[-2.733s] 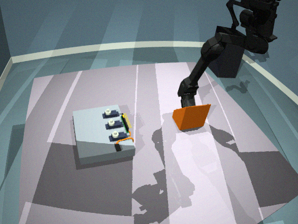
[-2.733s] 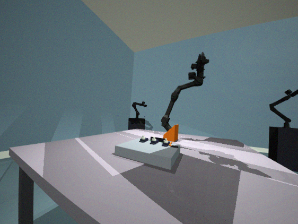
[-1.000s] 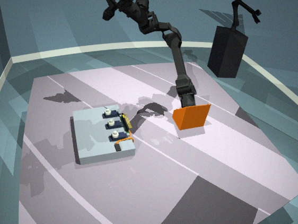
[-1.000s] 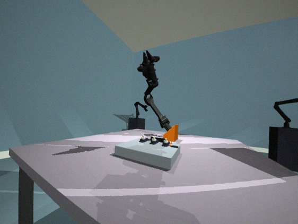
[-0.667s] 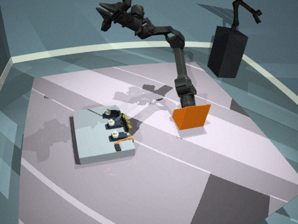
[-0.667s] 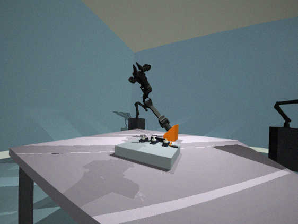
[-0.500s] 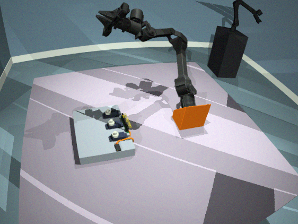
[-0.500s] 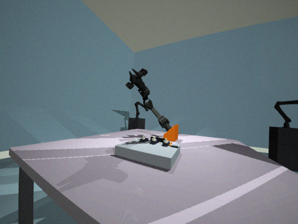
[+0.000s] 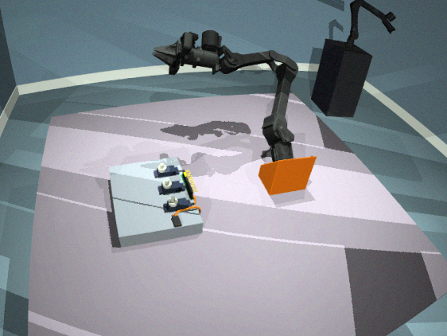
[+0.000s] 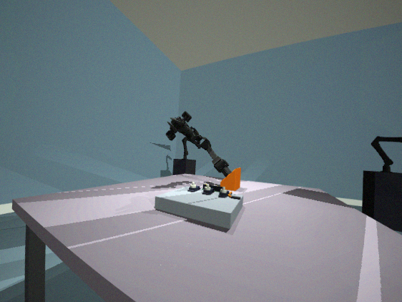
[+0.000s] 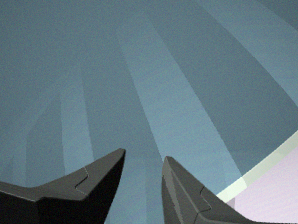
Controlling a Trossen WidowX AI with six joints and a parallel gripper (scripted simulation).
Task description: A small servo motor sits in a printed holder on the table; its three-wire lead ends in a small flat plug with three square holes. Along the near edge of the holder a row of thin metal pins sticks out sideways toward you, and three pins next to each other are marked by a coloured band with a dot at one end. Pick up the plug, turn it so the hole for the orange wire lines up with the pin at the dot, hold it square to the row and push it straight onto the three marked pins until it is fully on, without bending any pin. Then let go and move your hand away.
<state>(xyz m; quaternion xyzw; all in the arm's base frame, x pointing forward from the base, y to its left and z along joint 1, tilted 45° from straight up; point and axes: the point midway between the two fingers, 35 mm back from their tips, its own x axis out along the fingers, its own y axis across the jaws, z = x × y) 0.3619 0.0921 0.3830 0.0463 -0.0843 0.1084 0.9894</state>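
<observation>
The pale holder block (image 9: 137, 215) (image 10: 197, 208) lies on the table and carries three dark servos with white horns. The dark flat plug (image 9: 176, 220) (image 10: 234, 197) lies on its top near the front right corner, at the end of an orange lead (image 9: 186, 209). Its holes are too small to tell. A row of yellow-looking pins (image 9: 192, 181) sticks out from the block's right side in the top view; the coloured band and dot are not clear. My gripper (image 9: 154, 52) (image 10: 169, 120) (image 11: 144, 159) is partly open and empty, high above and behind the block, well away from the plug.
An orange wedge-shaped piece (image 9: 293, 175) (image 10: 232, 181) stands in front of my arm's base, to the right of the block in the top view. A dark pedestal (image 9: 341, 80) (image 10: 184, 167) with another small arm stands beyond the table. Another dark pedestal (image 10: 383, 195) stands at the right.
</observation>
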